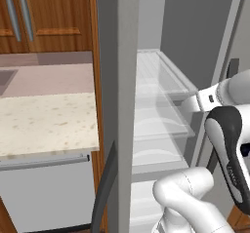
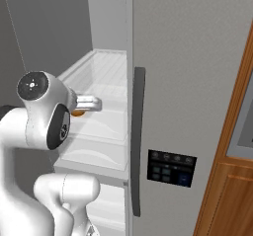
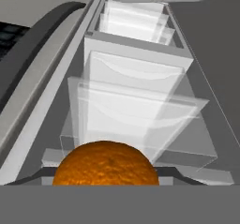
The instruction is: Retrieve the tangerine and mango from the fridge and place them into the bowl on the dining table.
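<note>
The fridge (image 1: 124,56) stands open, white inside with clear shelves; its shut right door (image 2: 188,82) is light grey. My arm reaches in at middle-shelf height. The tangerine (image 3: 107,164), round and deep orange, sits between the dark fingers (image 3: 28,178) in the hand view, and my gripper (image 3: 107,180) is shut on it. From the right base view a sliver of the tangerine (image 2: 77,113) shows under the gripper (image 2: 94,103). The left base view shows the gripper (image 1: 188,103) over a clear shelf. The mango, the bowl and the dining table are out of view.
A beige speckled counter (image 1: 49,120) over a white appliance stands left of the fridge, with wooden cabinets (image 1: 44,12) above. A long dark handle (image 2: 138,141) and a control panel (image 2: 170,167) are on the shut door. Clear shelves (image 1: 156,105) and drawers surround the hand.
</note>
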Tool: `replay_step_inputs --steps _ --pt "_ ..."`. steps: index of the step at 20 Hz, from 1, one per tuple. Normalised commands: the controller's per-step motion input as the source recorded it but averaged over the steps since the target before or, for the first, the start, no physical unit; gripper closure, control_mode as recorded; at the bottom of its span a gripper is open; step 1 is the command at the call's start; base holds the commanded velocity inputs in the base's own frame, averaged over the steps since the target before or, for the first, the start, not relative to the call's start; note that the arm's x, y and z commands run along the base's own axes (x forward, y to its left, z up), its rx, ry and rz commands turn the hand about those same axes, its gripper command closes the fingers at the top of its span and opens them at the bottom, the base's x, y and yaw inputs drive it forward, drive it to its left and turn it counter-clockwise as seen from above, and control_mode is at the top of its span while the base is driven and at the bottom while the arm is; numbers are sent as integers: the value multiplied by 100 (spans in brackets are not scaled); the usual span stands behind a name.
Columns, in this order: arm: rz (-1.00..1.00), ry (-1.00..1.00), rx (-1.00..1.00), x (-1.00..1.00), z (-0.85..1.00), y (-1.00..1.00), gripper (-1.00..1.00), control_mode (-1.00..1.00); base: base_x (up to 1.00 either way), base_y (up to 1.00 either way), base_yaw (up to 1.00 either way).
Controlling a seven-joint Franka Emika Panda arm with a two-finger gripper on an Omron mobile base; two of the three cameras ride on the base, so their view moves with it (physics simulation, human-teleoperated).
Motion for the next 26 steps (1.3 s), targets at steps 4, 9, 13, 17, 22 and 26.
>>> replay_step_inputs --steps 4,9,13,17,22,26 --pt "10 0 -2 -85 -33 13 100 -100 0 0 0" --pt "0 0 0 -57 -13 0 100 -100 0 0 0" --pt "-9 2 0 -21 -8 0 100 -100 0 0 0" --pt "-10 1 0 -4 -22 0 100 -100 0 0 0" --pt "-9 0 0 0 -30 0 100 -100 0 0 0" --pt "-7 0 0 0 -32 0 100 -100 0 0 0"
